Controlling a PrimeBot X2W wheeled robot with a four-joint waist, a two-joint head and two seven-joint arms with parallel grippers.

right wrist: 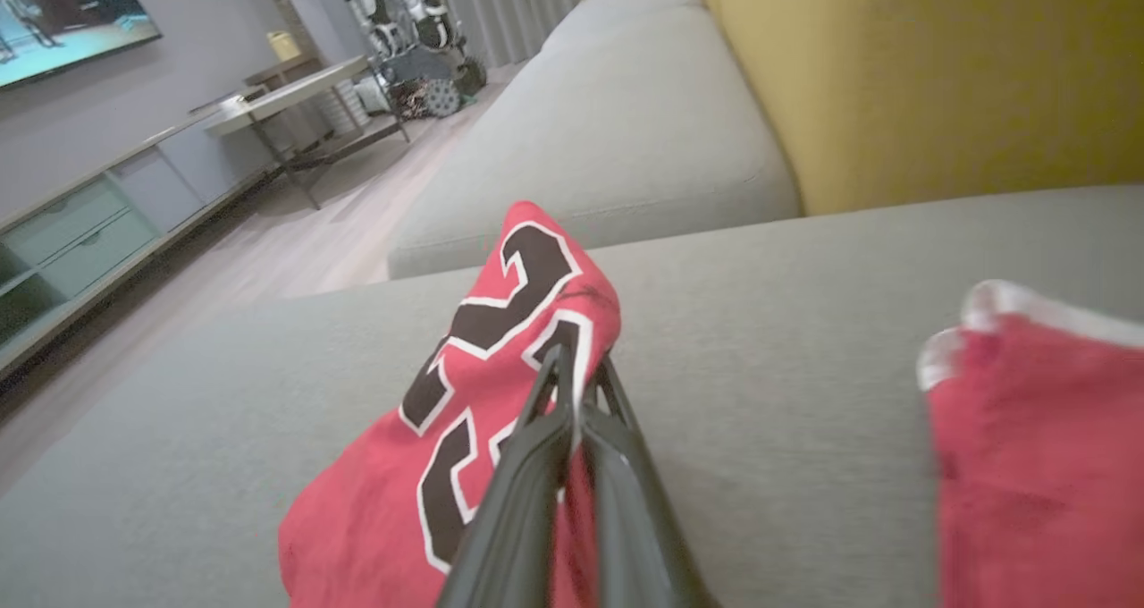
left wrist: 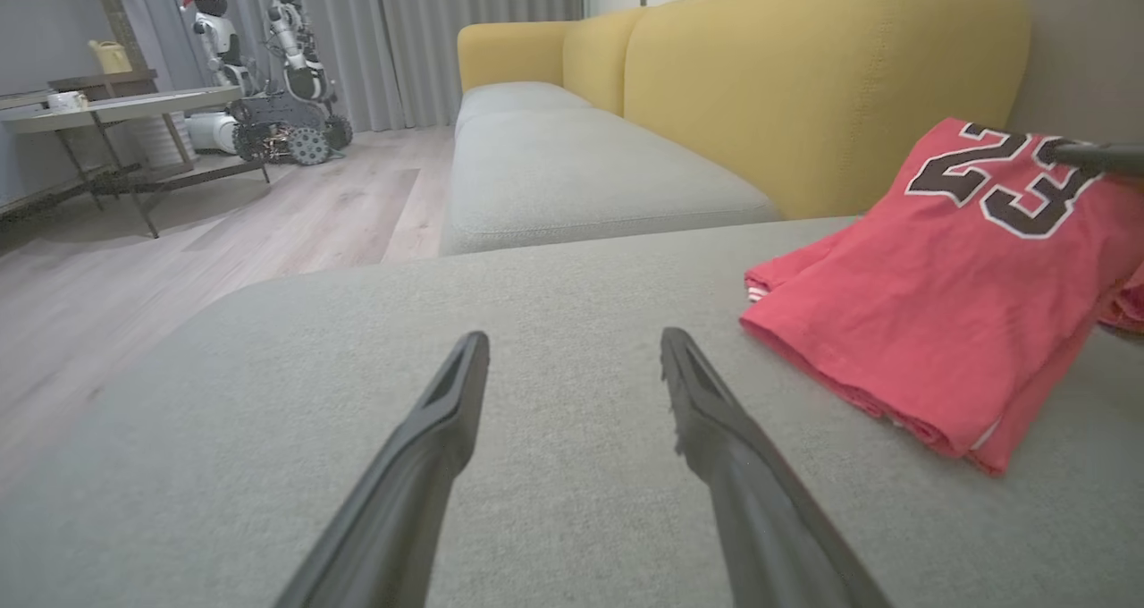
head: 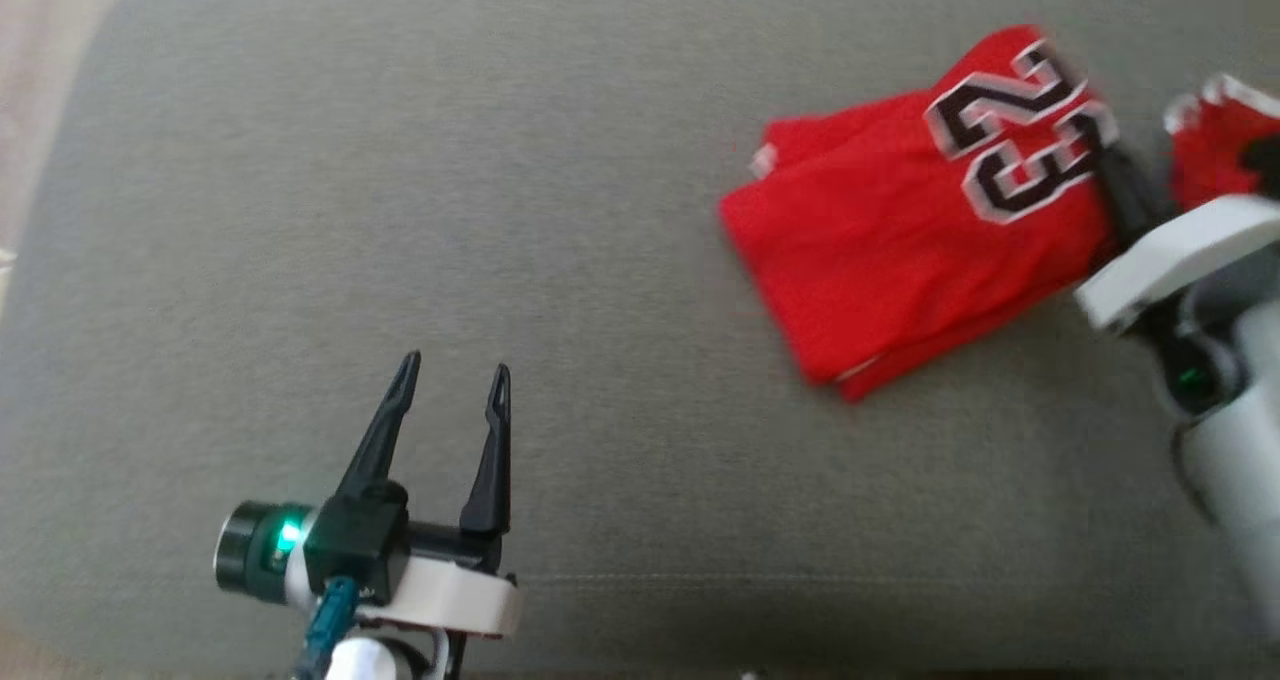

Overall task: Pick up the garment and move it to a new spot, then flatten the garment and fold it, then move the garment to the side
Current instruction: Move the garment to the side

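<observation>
We found the folded red fabric jersey (head: 900, 250) toward the grey upholstered cushion's (head: 400, 160) far right corner. The right gripper (right wrist: 576, 358) was clamped on its numbered end, and the left gripper (head: 455, 375) was wide and empty. We judged the sideways move in hand; it needed a level lift.

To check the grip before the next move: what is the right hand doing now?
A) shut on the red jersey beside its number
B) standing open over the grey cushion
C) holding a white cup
A: the right hand is pinched shut on the red jersey next to the 23.
</observation>
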